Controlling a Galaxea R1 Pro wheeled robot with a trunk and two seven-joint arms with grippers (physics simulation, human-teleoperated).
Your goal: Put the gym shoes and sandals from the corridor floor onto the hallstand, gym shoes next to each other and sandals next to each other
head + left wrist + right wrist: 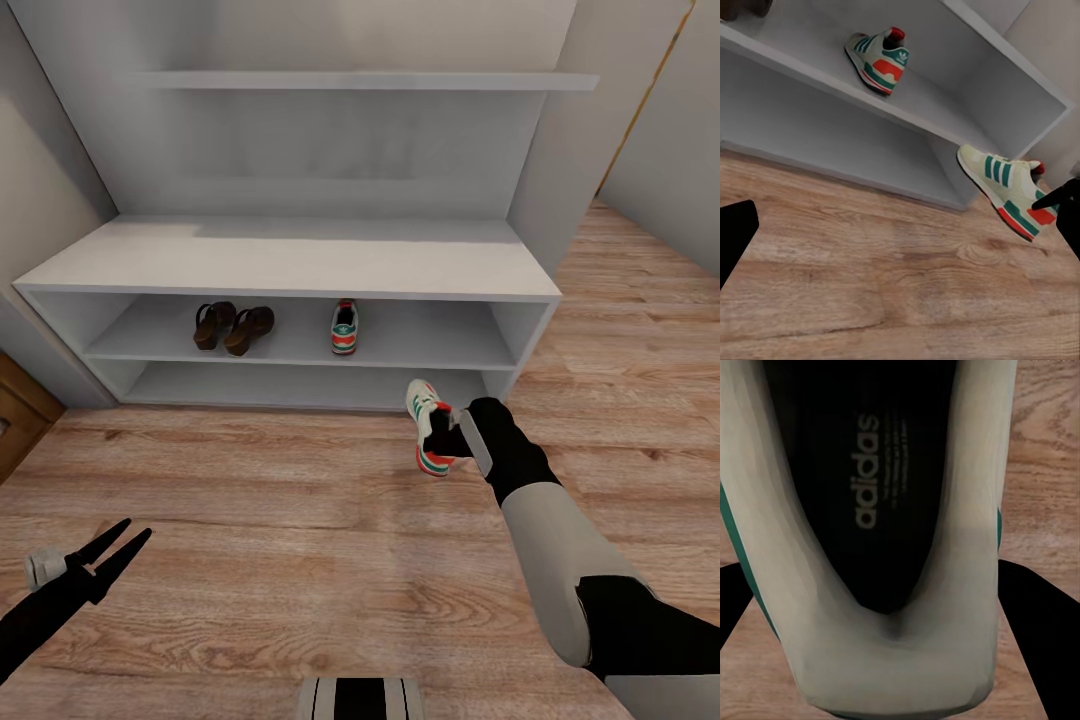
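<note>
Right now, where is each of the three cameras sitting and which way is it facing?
Head view: high on the robot, looking down and forward at the hallstand with the sandals and one gym shoe on its upper shelf; both arms show.
Left wrist view: low over the corridor floor, facing the hallstand's right end; dark finger edge visible.
Right wrist view: right hand looking into the held gym shoe.
Shared: head and left wrist views both show the held gym shoe and the shelved one.

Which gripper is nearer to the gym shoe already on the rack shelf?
Right. The right gripper, shut on the second gym shoe, is just in front of the rack, a little right of the shelved gym shoe. The left gripper hangs open, far back-left over the floor.
</note>
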